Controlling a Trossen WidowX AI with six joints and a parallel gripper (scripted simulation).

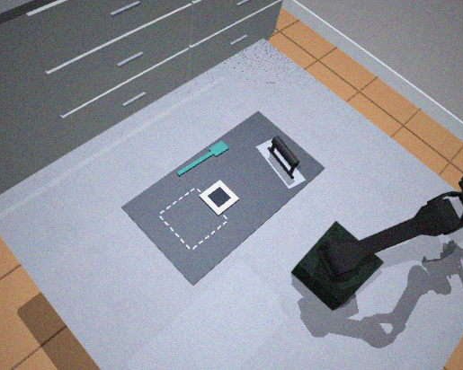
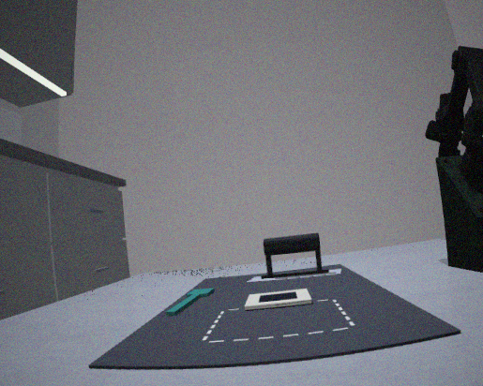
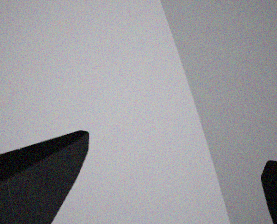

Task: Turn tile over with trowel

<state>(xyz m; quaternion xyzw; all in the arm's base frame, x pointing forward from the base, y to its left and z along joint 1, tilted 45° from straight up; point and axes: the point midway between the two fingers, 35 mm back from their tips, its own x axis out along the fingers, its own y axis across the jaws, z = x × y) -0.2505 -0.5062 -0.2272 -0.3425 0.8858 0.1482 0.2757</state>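
The white tile [image 1: 218,197] [image 2: 278,298] lies flat on the dark grey mat [image 1: 254,215] [image 2: 383,323] with its dark marked square facing up. It sits over the middle of the far edge of the dashed outline [image 1: 173,231] [image 2: 265,337], partly inside it. The small teal trowel [image 1: 202,158] [image 2: 190,300] lies flat on the mat beyond the tile, apart from it. My arm [image 1: 416,226] [image 2: 467,117] is folded back at the right, far from the mat. In the wrist view my gripper [image 3: 177,155] is open and empty, with only bare table between the fingers.
A black-handled float [image 1: 283,154] [image 2: 291,245] stands on a pale plate at the mat's far right corner. The arm's base [image 1: 335,269] [image 2: 469,225] stands on the table right of the mat. Grey drawer cabinets [image 1: 97,58] stand behind the table.
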